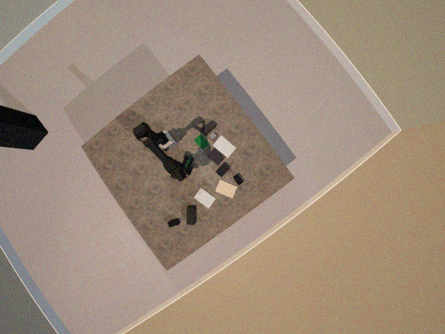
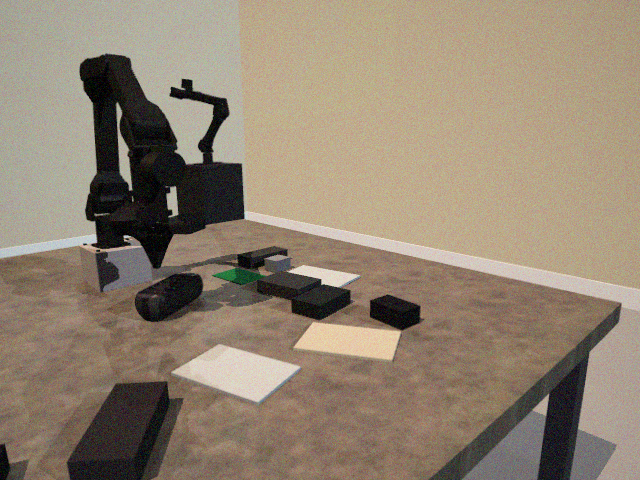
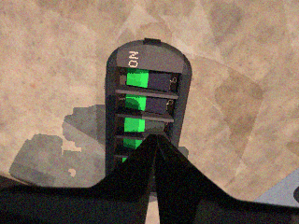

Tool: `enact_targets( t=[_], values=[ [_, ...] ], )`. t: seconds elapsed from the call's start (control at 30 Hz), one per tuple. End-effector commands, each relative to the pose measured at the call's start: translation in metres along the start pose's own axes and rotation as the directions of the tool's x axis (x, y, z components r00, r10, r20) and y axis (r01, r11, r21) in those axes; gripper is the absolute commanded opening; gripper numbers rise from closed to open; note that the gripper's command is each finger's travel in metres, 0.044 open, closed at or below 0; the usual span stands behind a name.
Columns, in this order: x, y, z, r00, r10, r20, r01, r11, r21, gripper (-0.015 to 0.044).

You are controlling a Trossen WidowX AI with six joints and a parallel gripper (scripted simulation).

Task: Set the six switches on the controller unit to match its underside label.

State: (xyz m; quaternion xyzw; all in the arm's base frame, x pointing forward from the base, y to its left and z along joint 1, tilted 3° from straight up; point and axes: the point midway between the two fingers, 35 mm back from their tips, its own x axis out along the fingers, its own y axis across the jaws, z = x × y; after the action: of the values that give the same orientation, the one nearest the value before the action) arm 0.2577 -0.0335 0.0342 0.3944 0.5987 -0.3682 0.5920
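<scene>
Matt mottled stone-look bench (image 2: pixel 465 372), glossy white plate (image 2: pixel 236 372), matt dk-grey plastic unit (image 3: pixel 149 61).
</scene>
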Motion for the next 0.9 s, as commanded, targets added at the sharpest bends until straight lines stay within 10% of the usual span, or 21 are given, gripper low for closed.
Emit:
enact_targets(
  t=[0.0, 0.87],
  values=[
    [0.001, -0.002, 0.025, 1.000, -0.006, -0.001, 0.006, 1.000, 0.010, 0.0000],
    [0.038, -0.003, 0.028, 1.000, -0.006, -0.001, 0.006, 1.000, 0.010, 0.0000]
  ],
)
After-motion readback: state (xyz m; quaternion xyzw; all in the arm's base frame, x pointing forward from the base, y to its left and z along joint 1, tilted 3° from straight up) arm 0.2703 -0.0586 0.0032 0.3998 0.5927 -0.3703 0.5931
